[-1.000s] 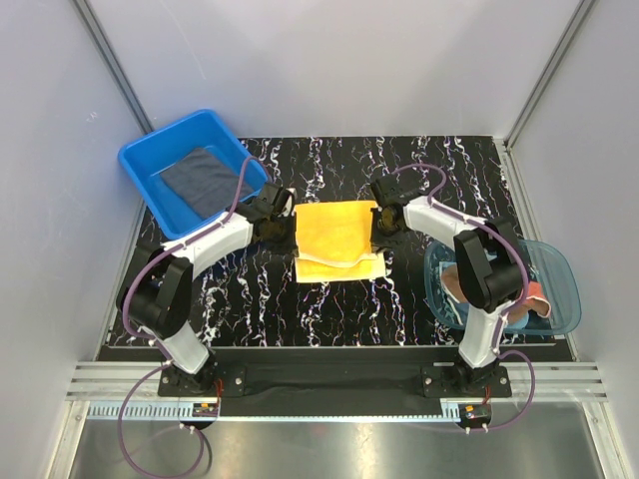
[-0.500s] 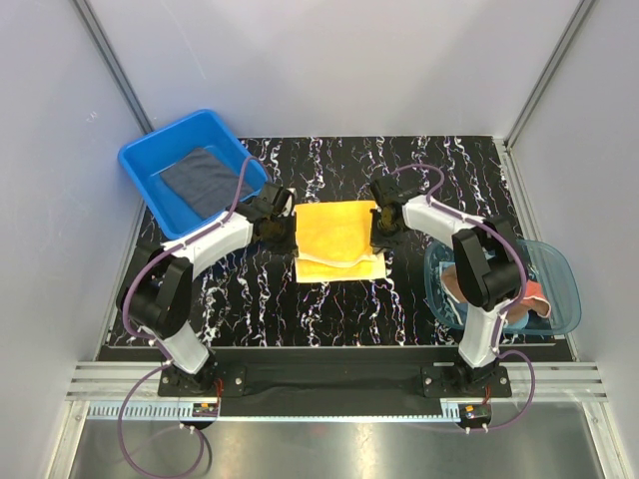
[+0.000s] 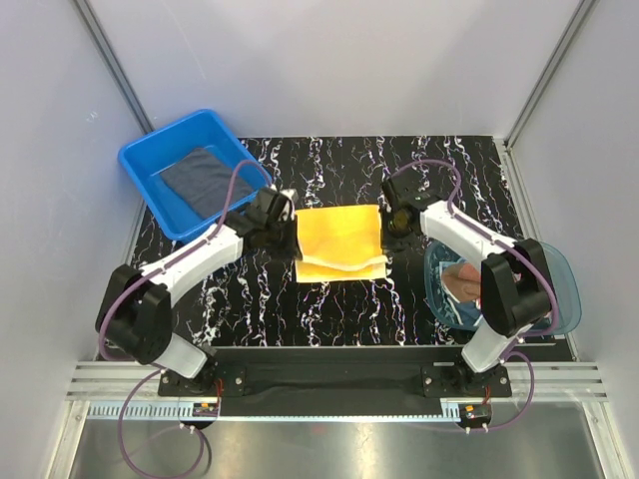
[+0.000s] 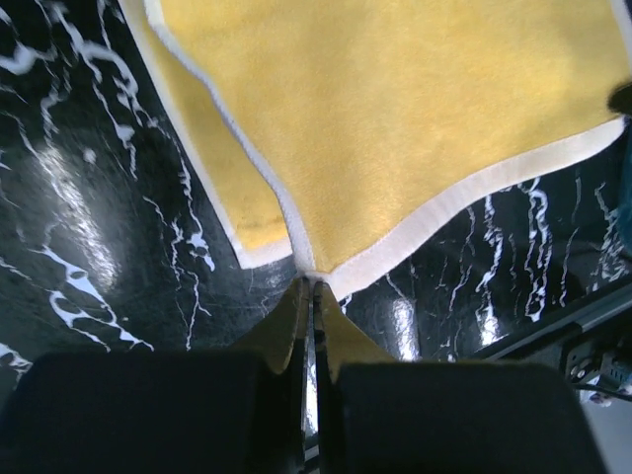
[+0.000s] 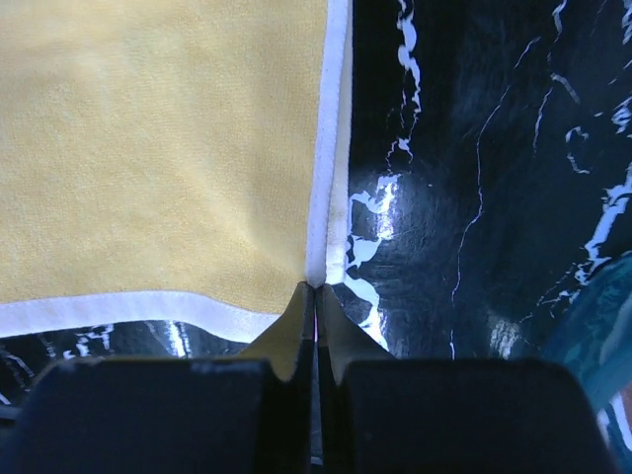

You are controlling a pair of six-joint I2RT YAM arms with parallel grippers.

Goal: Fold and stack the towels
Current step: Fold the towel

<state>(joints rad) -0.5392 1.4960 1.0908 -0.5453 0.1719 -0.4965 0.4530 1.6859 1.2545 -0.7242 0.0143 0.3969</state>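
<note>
Black worktop (image 3: 329,309), white-veined, glossy. At centre: yellow towel (image 3: 339,235), white-hemmed, folded double, under layer showing along near edge. At far left corner: blue plastic tub (image 3: 143,190), set askew, overhanging the edge. At right edge: translucent teal bowl (image 3: 567,284).

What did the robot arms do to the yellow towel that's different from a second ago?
Both arms swung their elbows outward and toward the near edge. The right gripper closed on a corner of the yellow towel, which now looks pulled a little wider. The left gripper stayed pinched on its own corner. The dark towel in the blue tub and the teal bowl did not move.
</note>
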